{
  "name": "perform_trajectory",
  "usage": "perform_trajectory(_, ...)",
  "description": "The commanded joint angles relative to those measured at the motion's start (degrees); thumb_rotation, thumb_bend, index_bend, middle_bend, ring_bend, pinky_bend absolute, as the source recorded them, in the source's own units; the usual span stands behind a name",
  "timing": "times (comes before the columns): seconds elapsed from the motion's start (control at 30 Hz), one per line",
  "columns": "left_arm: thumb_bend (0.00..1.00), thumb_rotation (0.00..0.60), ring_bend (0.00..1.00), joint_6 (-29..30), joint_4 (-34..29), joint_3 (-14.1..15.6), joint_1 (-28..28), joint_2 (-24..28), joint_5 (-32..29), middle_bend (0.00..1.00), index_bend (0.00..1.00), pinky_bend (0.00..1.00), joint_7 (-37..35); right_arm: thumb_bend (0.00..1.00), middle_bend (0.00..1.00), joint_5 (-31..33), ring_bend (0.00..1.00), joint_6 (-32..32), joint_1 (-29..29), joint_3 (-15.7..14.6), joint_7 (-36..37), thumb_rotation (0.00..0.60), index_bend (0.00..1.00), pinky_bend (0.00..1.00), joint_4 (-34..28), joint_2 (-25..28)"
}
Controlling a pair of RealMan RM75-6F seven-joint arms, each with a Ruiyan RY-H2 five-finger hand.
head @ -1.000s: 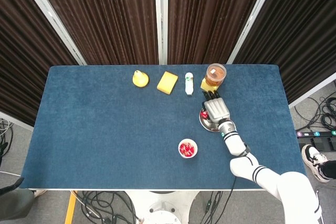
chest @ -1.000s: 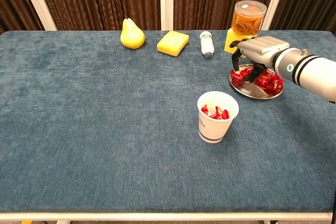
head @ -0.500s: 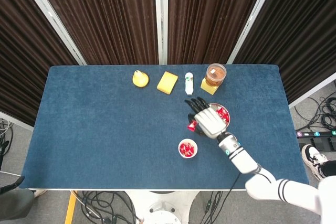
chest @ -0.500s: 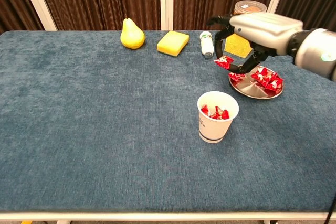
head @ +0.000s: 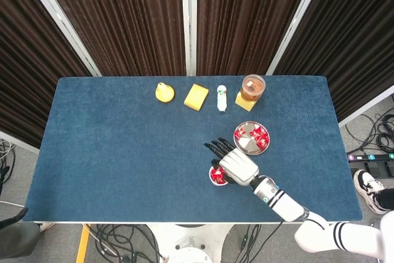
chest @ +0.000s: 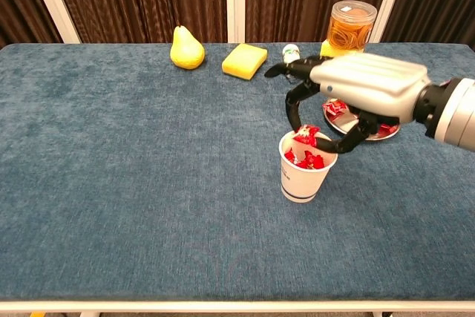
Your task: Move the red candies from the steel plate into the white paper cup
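The white paper cup stands mid-table with several red candies inside; from above the cup is partly covered by my hand. My right hand hovers right over the cup's mouth and pinches a red candy between thumb and a finger, just above the rim. In the head view the right hand has its other fingers spread to the left. The steel plate lies behind and to the right, still holding several red candies. In the chest view the plate is mostly hidden behind the hand. My left hand's fingers are visible at the left edge of the head view.
Along the far edge lie a yellow pear, a yellow sponge, a small white bottle on its side, and a clear jar standing on a yellow block, just behind the plate.
My right hand lifted a candy off the steel plate and carried it back toward me and left; it is now above the cup's mouth. The plate is uncovered in the head view.
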Motion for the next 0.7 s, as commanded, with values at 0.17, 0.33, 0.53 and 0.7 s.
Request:
perform_trajectory(0.17,0.16,0.600,0.08,0.0,0.3,-0.1,0.0,-0.1,0.0,0.04,0.07,0.15,-0.2,0.33,0.00,0.6,0.00,-0.4,-0.2,-0.2,-1.6,0.600,0.33,0.00,-0.3,0.2)
perform_trajectory(0.33,0.16,0.600,0.08,-0.1,0.3,-0.1,-0.2,-0.1,0.2,0.04,0.07,0.15,-0.2,0.33,0.00,2.3,0.00,2.7,-1.3,2.4,-0.1,0.600,0.32,0.00,-0.3,1.6)
perform_trajectory(0.53,0.16,0.600,0.08,-0.1,0.5,-0.1,-0.2,-0.1,0.3,0.04,0.07,0.15,-0.4,0.33,0.00,12.7,0.00,-1.8,-0.3,7.0,-0.6,0.600,0.34,0.00,8.0,0.9)
perform_trajectory(0.7,0.16,0.600,0.08,0.0,0.3,-0.1,-0.1,-0.1,0.2,0.04,0.07,0.15,-0.3,0.28,0.00,20.1,0.00,-8.2,2.2,8.7,-2.0,0.600,0.35,0.00,18.8,-4.3)
